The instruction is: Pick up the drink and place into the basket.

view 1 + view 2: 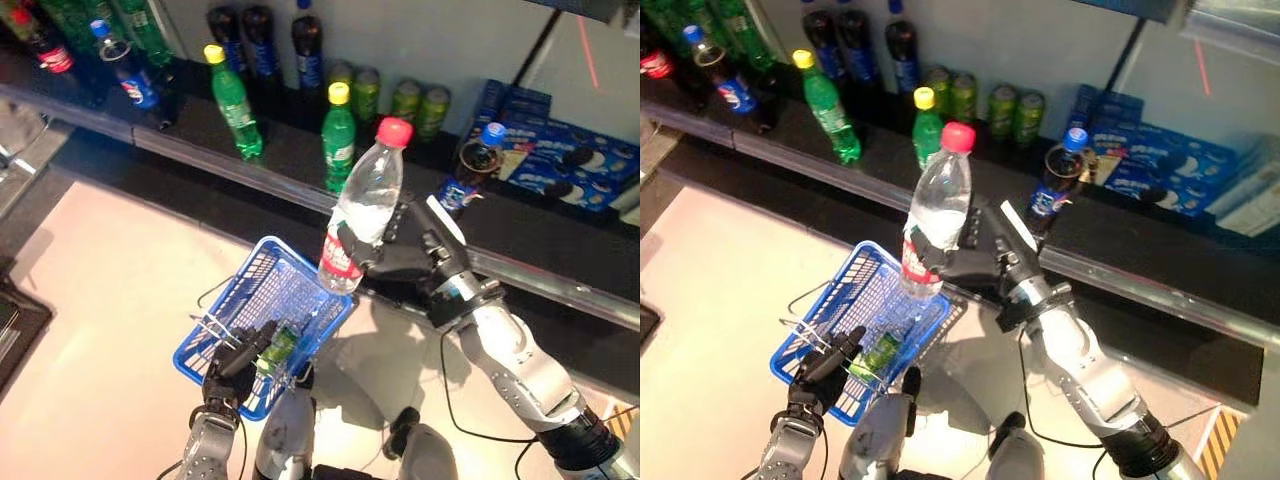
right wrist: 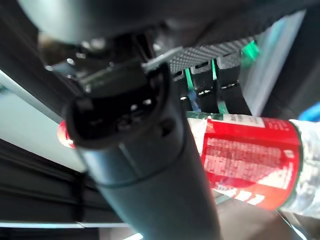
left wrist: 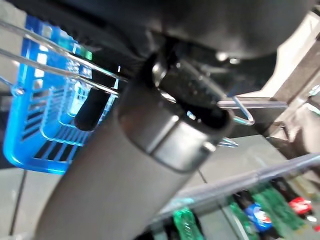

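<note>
A clear water bottle (image 1: 361, 205) with a red cap and red label hangs tilted above the far right corner of the blue basket (image 1: 222, 335). My right hand (image 1: 416, 255) is shut on its lower half; the right wrist view shows the fingers (image 2: 215, 75) wrapped round the red label of the bottle (image 2: 250, 160). My left hand (image 1: 235, 368) holds the basket's wire handle (image 3: 60, 62) at its near edge, fingers curled round the wire. A green drink (image 1: 279, 345) lies inside the basket.
A dark shelf (image 1: 300, 160) runs along the back with green bottles (image 1: 236, 103), cola bottles (image 1: 130, 75), green cans (image 1: 405, 98) and blue biscuit boxes (image 1: 560, 165). A cola bottle (image 1: 470, 165) stands just behind my right hand. Pale floor (image 1: 100, 290) lies left of the basket.
</note>
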Motion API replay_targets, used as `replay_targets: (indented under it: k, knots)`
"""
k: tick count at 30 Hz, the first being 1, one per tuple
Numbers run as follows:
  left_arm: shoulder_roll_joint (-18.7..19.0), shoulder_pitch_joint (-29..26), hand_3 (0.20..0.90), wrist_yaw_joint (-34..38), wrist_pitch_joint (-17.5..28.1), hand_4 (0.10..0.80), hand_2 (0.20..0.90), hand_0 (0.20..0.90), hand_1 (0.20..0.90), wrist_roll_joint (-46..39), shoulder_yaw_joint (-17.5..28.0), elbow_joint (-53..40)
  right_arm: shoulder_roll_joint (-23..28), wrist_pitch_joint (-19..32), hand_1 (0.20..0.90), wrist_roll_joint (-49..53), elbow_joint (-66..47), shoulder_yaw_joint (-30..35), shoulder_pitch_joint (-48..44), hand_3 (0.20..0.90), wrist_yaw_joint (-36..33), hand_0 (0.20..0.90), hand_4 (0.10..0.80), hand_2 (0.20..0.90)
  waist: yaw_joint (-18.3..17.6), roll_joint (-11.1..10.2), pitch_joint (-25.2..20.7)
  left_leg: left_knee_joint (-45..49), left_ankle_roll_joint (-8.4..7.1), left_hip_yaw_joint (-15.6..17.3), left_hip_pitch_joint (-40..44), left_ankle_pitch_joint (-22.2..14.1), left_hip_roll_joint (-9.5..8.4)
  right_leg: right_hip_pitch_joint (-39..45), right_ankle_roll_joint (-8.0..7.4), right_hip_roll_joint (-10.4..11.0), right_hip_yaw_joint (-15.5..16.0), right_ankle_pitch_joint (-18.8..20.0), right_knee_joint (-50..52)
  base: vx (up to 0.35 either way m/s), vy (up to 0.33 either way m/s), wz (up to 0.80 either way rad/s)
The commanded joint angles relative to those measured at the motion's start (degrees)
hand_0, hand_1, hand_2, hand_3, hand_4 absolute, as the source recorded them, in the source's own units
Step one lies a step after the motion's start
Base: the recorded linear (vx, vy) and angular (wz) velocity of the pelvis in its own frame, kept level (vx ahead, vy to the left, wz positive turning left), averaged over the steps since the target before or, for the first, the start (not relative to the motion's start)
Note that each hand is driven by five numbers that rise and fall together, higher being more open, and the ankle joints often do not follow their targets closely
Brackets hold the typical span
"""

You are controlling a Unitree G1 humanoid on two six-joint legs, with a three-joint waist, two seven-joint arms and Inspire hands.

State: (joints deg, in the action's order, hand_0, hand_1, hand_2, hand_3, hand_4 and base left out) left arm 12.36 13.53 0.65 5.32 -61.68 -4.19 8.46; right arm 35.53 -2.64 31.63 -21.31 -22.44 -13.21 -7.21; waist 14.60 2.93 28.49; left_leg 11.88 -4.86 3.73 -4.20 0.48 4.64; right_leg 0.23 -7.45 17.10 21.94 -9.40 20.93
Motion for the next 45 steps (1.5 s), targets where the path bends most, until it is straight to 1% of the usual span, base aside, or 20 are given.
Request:
replay_targets:
  k: [1,3,7,10,13,14,15,16,17,18,20,22,23,27,30,35,39,40,41,45]
  knots:
    - [7.5,-0.3,0.200,-7.7,6.7,0.100,0.300,0.300,0.300,1.1,0.4,-16.9,-3.9,7.1,0.300,1.3,-8.9,0.1,-9.4,0.200,-4.3,0.300,0.100,0.300,1.6,-0.7,-10.7,6.9,0.30,-1.4,-2.8,0.8,-2.13,5.4,5.84,-5.8,4.1,1.4,-5.3,0.007,-0.022,0.21]
    - [8.4,-0.1,0.200,-8.9,6.0,0.100,0.300,0.300,0.300,2.1,0.1,-20.1,-4.9,6.9,0.300,0.0,-8.4,-1.6,-10.2,0.200,-6.3,0.300,0.100,0.300,3.1,-0.8,-10.7,6.9,0.43,-2.8,-3.2,0.9,-2.79,5.9,5.76,-5.9,5.1,1.5,-5.6,0.008,-0.027,0.33]
    - [9.4,0.1,0.200,-9.2,5.6,0.100,0.300,0.300,0.300,1.8,-0.2,-23.0,-5.4,6.8,0.300,-2.4,-8.2,-3.0,-10.9,0.200,-8.8,0.300,0.100,0.300,4.5,-0.9,-10.7,7.0,0.49,-4.2,-3.6,1.0,-3.42,6.4,5.59,-5.9,6.0,1.7,-6.0,0.008,-0.027,0.28]
    - [11.0,-0.2,0.200,-11.1,3.6,0.100,0.300,0.300,0.300,0.7,1.1,-27.2,-6.3,5.1,0.300,-6.0,-6.2,-5.0,-12.7,0.200,-12.6,0.300,0.100,0.300,6.9,-1.1,-10.9,7.8,0.59,-6.4,-4.4,1.1,-4.46,7.4,5.58,-6.0,7.7,1.3,-5.9,0.033,-0.035,0.26]
    - [11.6,-0.4,0.200,-13.0,2.9,0.100,0.300,0.300,0.300,1.2,1.3,-28.8,-7.1,4.5,0.300,-5.8,-4.5,-6.1,-13.7,0.200,-14.5,0.300,0.100,0.300,8.0,-1.2,-11.1,8.0,0.61,-7.4,-4.6,1.2,-4.93,8.0,5.54,-6.0,8.5,1.2,-6.1,0.038,-0.027,0.31]
    - [12.2,-0.5,0.200,-14.7,1.9,0.100,0.300,0.300,0.300,0.5,1.3,-30.2,-7.9,4.5,0.300,-5.9,-3.0,-6.9,-14.2,0.200,-16.0,0.300,0.100,0.300,8.9,-1.2,-11.2,8.1,0.65,-8.2,-4.7,1.2,-5.28,8.5,5.50,-6.0,9.2,1.2,-6.2,0.122,-0.079,0.25]
    - [12.4,-0.7,0.200,-16.1,1.5,0.100,0.300,0.300,0.300,0.2,1.3,-30.8,-8.4,4.5,0.300,-5.2,-2.3,-7.6,-14.4,0.200,-16.8,0.300,0.100,0.300,9.5,-1.4,-11.2,8.7,0.21,-8.8,-4.3,-0.3,-5.35,9.1,5.11,-6.2,8.5,0.0,-5.9,0.121,-0.082,0.17]
    - [12.7,-0.9,0.200,-17.7,1.0,0.100,0.300,0.300,0.300,-0.4,1.1,-31.5,-9.2,4.5,0.300,-5.5,-1.5,-8.2,-14.6,0.200,-17.6,0.300,0.100,0.300,10.0,-1.4,-11.3,8.7,0.25,-9.1,-4.4,-0.3,-5.48,9.4,5.07,-6.2,8.7,0.0,-5.9,0.035,-0.023,0.15]
    - [12.7,-1.0,0.200,-18.0,0.9,0.100,0.300,0.300,0.300,-0.5,1.1,-31.6,-9.3,4.5,0.300,-5.7,-1.3,-8.2,-14.7,0.200,-17.7,0.300,0.100,0.300,10.0,-1.2,-11.3,8.3,0.69,-8.9,-4.8,1.1,-5.60,9.1,5.45,-6.1,9.8,1.2,-6.3,0.042,-0.025,0.29]
    - [13.0,-1.3,0.200,-20.2,-0.1,0.100,0.300,0.300,0.300,-1.1,0.7,-33.0,-10.4,3.8,0.300,-5.6,-0.2,-9.2,-14.9,0.200,-18.6,0.300,0.100,0.300,10.7,-1.4,-11.4,8.7,0.27,-9.7,-4.2,-0.6,-5.73,9.8,5.03,-6.3,9.0,-0.1,-6.0,0.040,-0.017,0.31]
    - [13.2,-1.8,0.200,-22.7,-1.7,0.100,0.300,0.300,0.300,-2.0,0.4,-34.9,-12.0,3.1,0.300,-5.7,1.3,-10.5,-15.2,0.200,-19.6,0.300,0.100,0.300,11.4,-1.4,-11.5,8.5,0.25,-10.3,-4.2,-0.5,-5.95,10.4,5.03,-6.4,9.3,-0.1,-6.2,0.077,-0.032,0.20]
    - [13.1,-2.3,0.200,-23.6,-2.4,0.100,0.300,0.300,0.300,-2.1,0.0,-35.9,-12.9,2.7,0.300,-4.9,2.3,-11.2,-15.3,0.200,-19.7,0.300,0.100,0.300,11.7,-1.4,-11.6,8.4,0.28,-10.6,-4.1,-0.5,-6.13,10.7,5.04,-6.4,9.4,-0.1,-6.5,0.037,0.007,0.05]
    - [13.3,-3.0,0.200,-24.2,-3.5,0.100,0.300,0.300,0.300,-2.2,-0.5,-37.1,-14.4,2.5,0.300,-5.8,3.6,-12.4,-15.5,0.200,-20.1,0.300,0.100,0.300,12.1,-1.4,-11.8,8.2,0.27,-11.0,-4.0,-0.5,-6.27,11.0,4.91,-6.4,9.7,0.0,-6.7,0.039,0.013,0.02]
    - [13.7,-4.3,0.200,-23.9,-3.9,0.100,0.300,0.300,0.300,-2.3,-1.3,-38.1,-16.9,1.8,0.300,-6.9,6.3,-14.6,-16.1,0.200,-21.7,0.300,0.100,0.300,12.9,-1.6,-12.2,7.9,0.11,-11.7,-4.1,-0.3,-6.67,11.7,4.68,-6.5,10.0,0.3,-7.3,0.042,0.017,0.12]
    - [13.7,-4.7,0.200,-24.2,-4.3,0.100,0.300,0.300,0.300,-3.0,-1.2,-38.3,-18.5,1.7,0.300,-6.1,8.3,-15.6,-16.7,0.200,-23.0,0.300,0.100,0.300,13.7,-1.6,-12.4,7.8,0.04,-12.0,-4.1,-0.2,-6.84,12.2,4.61,-6.4,10.5,0.3,-7.5,0.040,0.018,0.03]
    - [13.8,-4.6,0.200,-27.4,-5.5,0.100,0.300,0.300,0.300,-3.6,-0.4,-39.0,-21.4,1.8,0.300,-5.9,13.4,-16.6,-16.7,0.200,-24.9,0.300,0.100,0.300,15.4,-1.8,-13.1,7.5,0.05,-12.9,-4.5,-0.5,-7.36,12.9,4.49,-6.4,11.3,0.1,-7.7,0.042,0.011,0.03]
    - [13.4,-4.5,0.200,-28.8,-6.7,0.100,0.300,0.300,0.300,-3.6,-0.3,-39.4,-23.8,-0.1,0.300,-4.4,17.3,-17.8,-15.8,0.200,-26.4,0.300,0.100,0.300,16.2,-1.8,-13.3,7.3,0.02,-13.5,-4.6,-0.8,-7.68,13.4,4.53,-6.4,11.6,-0.1,-7.8,0.044,0.021,0.12]
    - [13.4,-4.5,0.200,-28.8,-6.7,0.100,0.300,0.300,0.300,-3.6,-0.3,-39.4,-23.9,-0.1,0.300,-4.1,17.5,-17.8,-15.7,0.200,-26.4,0.300,0.100,0.300,16.2,-1.8,-13.3,7.3,0.03,-13.5,-4.6,-0.8,-7.69,13.4,4.53,-6.4,11.6,-0.1,-7.8,0.036,0.023,0.14]
    - [13.1,-4.5,0.200,-29.1,-7.3,0.100,0.300,0.300,0.300,-3.4,-0.3,-40.0,-25.4,1.0,0.300,-2.1,20.2,-18.6,-14.2,0.200,-26.7,0.300,0.100,0.300,16.6,-1.7,-13.1,7.3,0.07,-13.7,-4.7,-1.0,-7.79,13.6,4.55,-6.4,11.6,-0.1,-7.7,0.021,0.014,0.09]
    - [13.1,-4.5,0.200,-29.0,-8.0,0.100,0.300,0.300,0.300,-3.8,-0.4,-40.4,-27.5,2.5,0.300,1.3,22.6,-19.4,-12.0,0.200,-27.5,0.300,0.100,0.300,17.0,-2.0,-12.8,7.2,-0.06,-13.8,-5.1,-1.2,-7.85,13.6,4.37,-6.5,11.9,-0.1,-7.6,0.033,-0.001,0.11]
